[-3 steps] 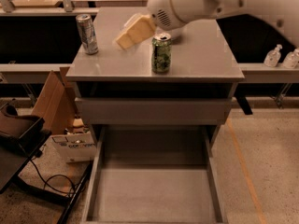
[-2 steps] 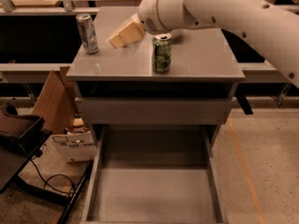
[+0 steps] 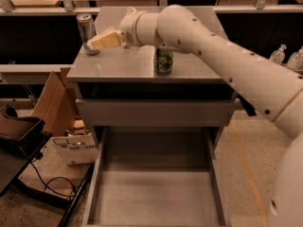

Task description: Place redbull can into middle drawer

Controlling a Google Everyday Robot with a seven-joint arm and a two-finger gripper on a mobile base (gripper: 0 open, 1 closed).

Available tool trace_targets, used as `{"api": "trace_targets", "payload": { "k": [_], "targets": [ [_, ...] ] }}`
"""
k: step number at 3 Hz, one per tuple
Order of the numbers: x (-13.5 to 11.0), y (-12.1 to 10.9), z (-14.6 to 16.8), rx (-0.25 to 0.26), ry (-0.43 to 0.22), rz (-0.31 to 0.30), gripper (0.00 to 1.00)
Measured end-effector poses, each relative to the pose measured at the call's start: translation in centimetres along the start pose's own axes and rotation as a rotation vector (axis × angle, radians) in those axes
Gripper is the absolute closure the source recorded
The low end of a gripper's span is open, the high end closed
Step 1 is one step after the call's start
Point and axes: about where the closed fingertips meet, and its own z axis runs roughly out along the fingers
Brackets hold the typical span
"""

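The redbull can (image 3: 86, 30) stands upright at the far left corner of the grey cabinet top (image 3: 128, 66). It is slim, silver and blue, with a shiny top. My gripper (image 3: 94, 44) reaches in from the right and its cream tips are right at the can's lower right side. The white arm (image 3: 213, 46) spans the cabinet top from the right. The middle drawer (image 3: 154, 193) is pulled out wide at the bottom, with a bare grey floor and low side walls.
A stouter green patterned can (image 3: 164, 60) stands mid-top, partly behind the arm. A plain grey drawer front (image 3: 156, 112) sits above the open drawer. Cardboard boxes (image 3: 54, 103) and cables lie at the left on the floor. Clear bottles (image 3: 286, 58) stand at far right.
My gripper has swung left across the cabinet top, from near the green can to right beside the redbull can. Both cans stand where they were.
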Motion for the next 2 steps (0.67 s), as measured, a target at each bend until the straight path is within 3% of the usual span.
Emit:
{"api": "trace_targets", "payload": {
  "k": [1, 2],
  "targets": [
    [0.4, 0.8, 3.3, 0.016, 0.010, 0.020, 0.00],
    [0.7, 0.0, 5.8, 0.060, 0.011, 0.047, 0.00]
  ]
}}
